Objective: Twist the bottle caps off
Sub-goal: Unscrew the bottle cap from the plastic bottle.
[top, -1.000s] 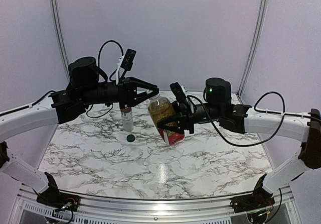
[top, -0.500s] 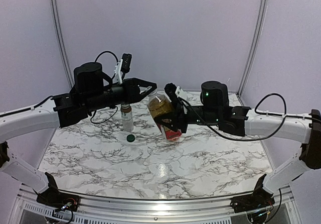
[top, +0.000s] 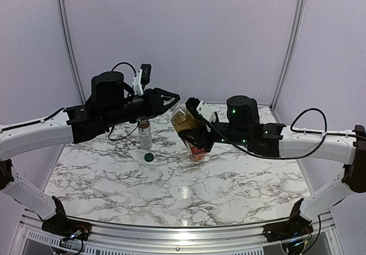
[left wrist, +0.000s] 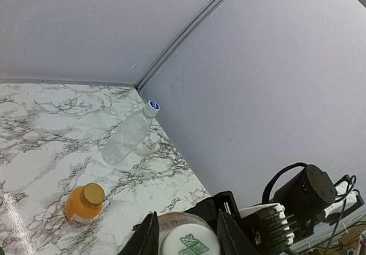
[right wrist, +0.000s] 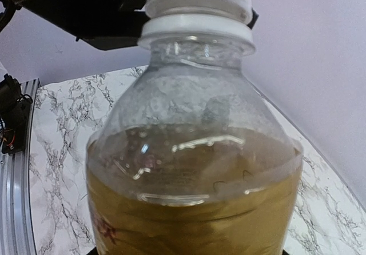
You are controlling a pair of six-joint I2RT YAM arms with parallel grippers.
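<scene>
The amber tea bottle (top: 186, 126) with a red label hangs tilted above the table, my right gripper (top: 198, 142) shut round its lower body. In the right wrist view this tea bottle (right wrist: 194, 169) fills the frame. My left gripper (top: 174, 103) reaches in from the left, and its fingers (left wrist: 146, 239) are opening around the bottle's white cap (left wrist: 189, 241). A short clear bottle (top: 146, 132) with a white label stands behind a loose dark green cap (top: 149, 157). The orange juice bottle (left wrist: 83, 203) stands capped. The tall clear bottle (left wrist: 126, 138) stands upright with its white and blue cap (left wrist: 152, 106) on.
The marble table (top: 114, 180) is bounded by lilac walls at the back and sides. The orange juice bottle and the standing clear bottle sit near the far right corner, behind my right arm (top: 297, 140).
My right arm has drawn in to the left and turned the tea bottle more steeply. My left gripper has stayed at the cap and shifted slightly with it.
</scene>
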